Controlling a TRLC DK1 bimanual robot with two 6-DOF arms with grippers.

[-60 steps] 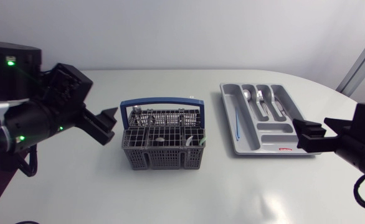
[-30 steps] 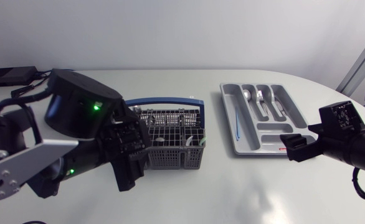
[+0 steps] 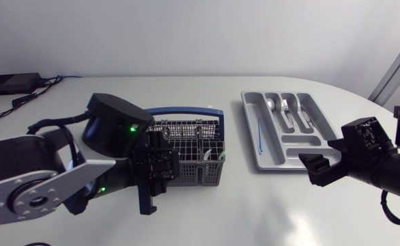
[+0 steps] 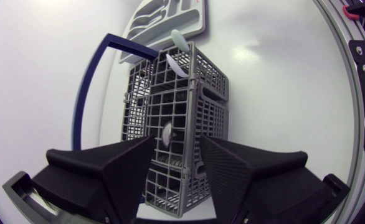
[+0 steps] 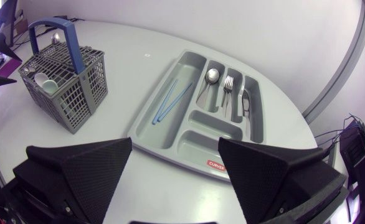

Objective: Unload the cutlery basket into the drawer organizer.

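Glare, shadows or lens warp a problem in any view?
Head view: even light, soft shadow under the basket, faint sheen on the table. Left wrist view: fisheye bows the basket's blue handle. Right wrist view: table edge curves; organizer shows no harsh glare.

On the table (image 3: 207, 212) the basket (image 3: 193, 174) stands left of centre, with the organizer (image 3: 302, 140) at its 3 o'clock, well apart. In the organizer a pair of sticks (image 3: 262, 133) lies in the leftmost long slot, a spoon (image 3: 274, 108) in the slot at their 3 o'clock, and a fork (image 5: 227, 87) one slot further on — all run 12 to 6. The left gripper (image 4: 176, 140) is at the basket's 8 o'clock, with nothing between its spread fingers. The right gripper (image 5: 175, 142) is at the organizer's 5 o'clock, by its near edge — fingers apart.
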